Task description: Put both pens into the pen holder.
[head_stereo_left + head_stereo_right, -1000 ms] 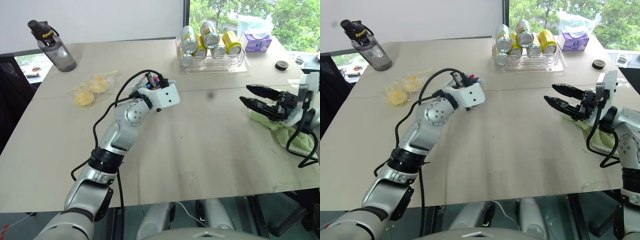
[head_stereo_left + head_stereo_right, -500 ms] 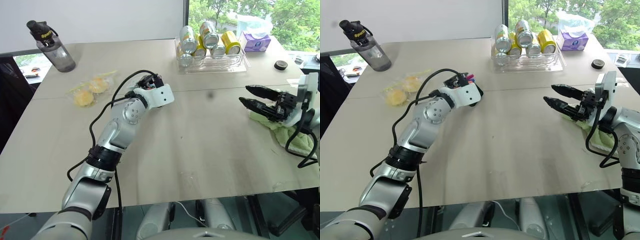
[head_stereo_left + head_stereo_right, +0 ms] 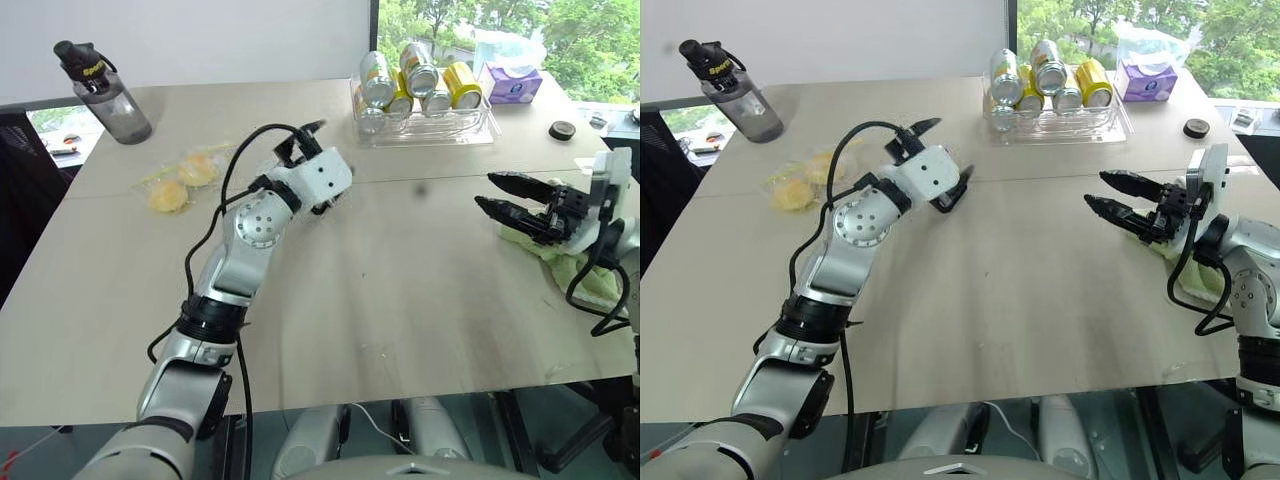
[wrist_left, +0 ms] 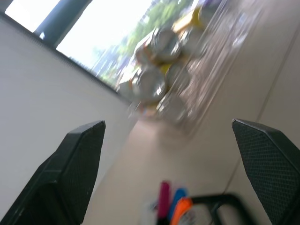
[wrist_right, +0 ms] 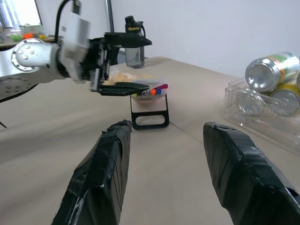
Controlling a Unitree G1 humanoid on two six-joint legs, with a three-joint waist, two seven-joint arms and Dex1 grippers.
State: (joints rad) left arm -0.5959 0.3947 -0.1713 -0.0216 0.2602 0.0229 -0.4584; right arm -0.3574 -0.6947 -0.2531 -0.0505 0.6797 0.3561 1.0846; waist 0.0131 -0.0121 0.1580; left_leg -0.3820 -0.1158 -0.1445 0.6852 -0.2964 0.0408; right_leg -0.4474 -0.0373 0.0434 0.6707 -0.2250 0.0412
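Now the pen holder (image 5: 149, 112) stood at mid-frame on the tabletop (image 5: 197, 154), pens (image 5: 157, 89) lying level inside, coloured ends toward the camera. Left end effector (image 5: 123, 63) gaped empty above it; right end effector (image 3: 515, 200) hung half-open, empty.

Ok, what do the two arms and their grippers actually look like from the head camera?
The left arm has silver-grey metal segments with black joint rings, a round silver elbow cap, a white wrist housing and a looping black cable. The left gripper has two slim black fingers. The right gripper has two black pointed fingers, a white wrist block and black cable.
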